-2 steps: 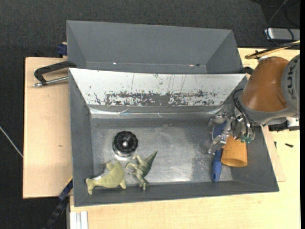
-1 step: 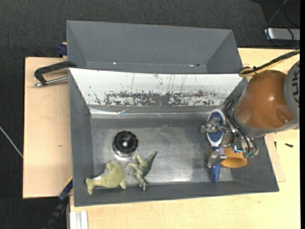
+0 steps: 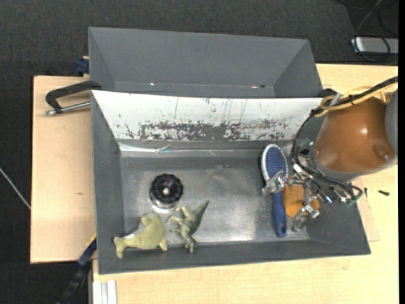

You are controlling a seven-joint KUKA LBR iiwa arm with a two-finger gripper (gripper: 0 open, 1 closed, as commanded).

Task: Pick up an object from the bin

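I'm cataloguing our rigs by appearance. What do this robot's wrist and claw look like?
The wrist wears a glossy, orange-brown domed cover. Yellow and black cables run across its top edge. Beneath the cover, the claw is bare silvery metal, with thin dark wires looped around its base. No lettering or markings can be made out on it.

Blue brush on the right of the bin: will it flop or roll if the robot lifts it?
The blue brush looks like hard plastic with a straight handle, so it would probably stay stiff. Its flat oval head makes rolling unlikely. Held at one end, its long shape might tilt.
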